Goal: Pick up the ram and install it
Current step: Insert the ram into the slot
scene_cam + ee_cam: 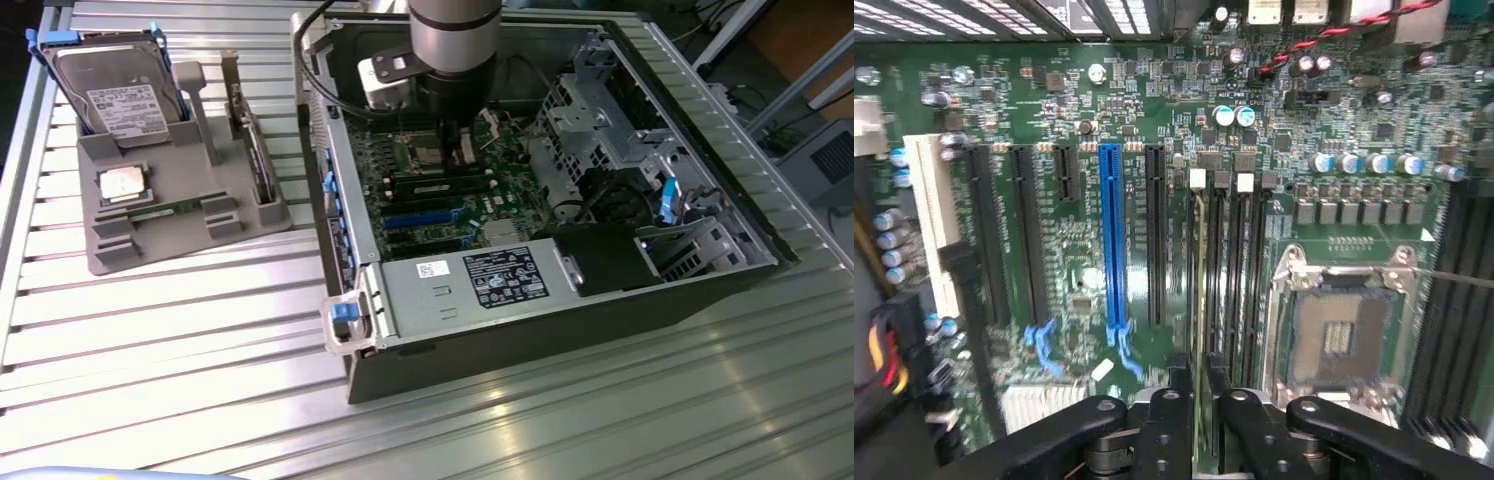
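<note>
The ram (1200,280) stands edge-on in one of the long black memory slots beside the empty CPU socket (1344,335), seen as a thin green line running along the slot. My gripper (1199,375) straddles its near end, directly above it. In the exterior view my gripper (454,140) reaches straight down into the open computer case (534,290), over the motherboard (441,205) close to the socket. Whether the ram is still clamped I cannot make out.
A grey holder (174,225) on the exterior view's left carries a hard drive (120,90), a square silver CPU chip (123,185) and a thin green strip (174,207). Drive cages (601,110), cables and the power supply (494,280) crowd the case. A blue expansion slot (1112,240) lies nearby.
</note>
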{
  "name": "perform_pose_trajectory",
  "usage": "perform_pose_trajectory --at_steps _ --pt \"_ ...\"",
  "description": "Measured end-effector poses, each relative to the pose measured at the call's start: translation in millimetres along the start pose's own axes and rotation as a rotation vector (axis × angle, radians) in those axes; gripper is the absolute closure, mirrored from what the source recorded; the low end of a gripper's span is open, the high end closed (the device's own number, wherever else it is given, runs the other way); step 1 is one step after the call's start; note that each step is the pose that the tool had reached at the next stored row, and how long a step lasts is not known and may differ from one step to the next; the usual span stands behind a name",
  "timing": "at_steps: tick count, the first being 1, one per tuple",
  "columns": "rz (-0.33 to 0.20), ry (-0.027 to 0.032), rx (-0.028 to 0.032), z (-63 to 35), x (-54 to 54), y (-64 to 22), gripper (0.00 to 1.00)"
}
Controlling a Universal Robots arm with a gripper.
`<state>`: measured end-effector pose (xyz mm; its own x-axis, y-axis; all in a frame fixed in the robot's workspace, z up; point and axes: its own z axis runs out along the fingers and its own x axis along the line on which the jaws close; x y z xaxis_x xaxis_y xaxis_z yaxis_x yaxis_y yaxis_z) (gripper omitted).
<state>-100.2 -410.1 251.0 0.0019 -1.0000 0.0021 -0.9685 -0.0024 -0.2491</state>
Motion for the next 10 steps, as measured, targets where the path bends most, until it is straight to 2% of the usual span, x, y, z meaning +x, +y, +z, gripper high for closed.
perform_pose_trajectory --at_steps 1,2,4,5,6,7,8,9,10 --pt "-0.001 0.0038 0.0006 -5.1 -1.2 -1.3 0.82" --pt "-0.001 0.0050 0.0004 -5.5 -1.3 -1.6 0.89" --pt "-0.001 0.0053 -0.0006 -4.6 -1.4 -5.3 0.90" --pt "-0.001 0.0051 -0.0034 -3.3 -1.4 -10.3 0.90" --pt "-0.001 0.0014 -0.0198 -2.0 -1.2 -14.9 0.90" --pt "0.000 -0.0007 -0.0502 -1.2 -1.2 -18.2 0.90" --pt "0.000 -0.0022 -0.0855 -0.3 -1.1 -21.2 0.90" --pt "0.000 -0.0032 -0.1086 0.2 -1.0 -23.1 0.90" --pt "0.001 -0.0053 -0.1484 1.1 -1.0 -26.9 0.90"
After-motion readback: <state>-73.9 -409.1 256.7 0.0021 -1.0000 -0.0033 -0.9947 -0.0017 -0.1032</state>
